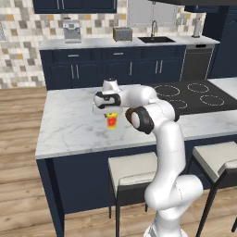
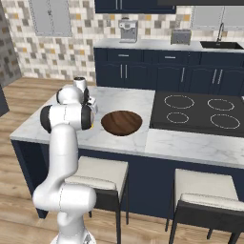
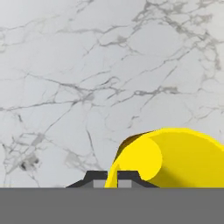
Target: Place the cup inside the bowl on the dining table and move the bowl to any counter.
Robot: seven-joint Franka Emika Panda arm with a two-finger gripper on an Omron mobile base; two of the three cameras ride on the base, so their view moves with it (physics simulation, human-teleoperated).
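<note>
Gripper clamped on the cup rim.
Bowl lies near, to its right on the table; cooktop beyond.

A black cooktop with four ring burners is set flush into the marble island top. Two stools with pale seats and dark frames stand at the near side of the island. On the far wall unit: a silver coffee machine, a toaster, and a sink with a curved faucet. A dishwasher sits below, at the right end. The floor is wood plank.
</note>
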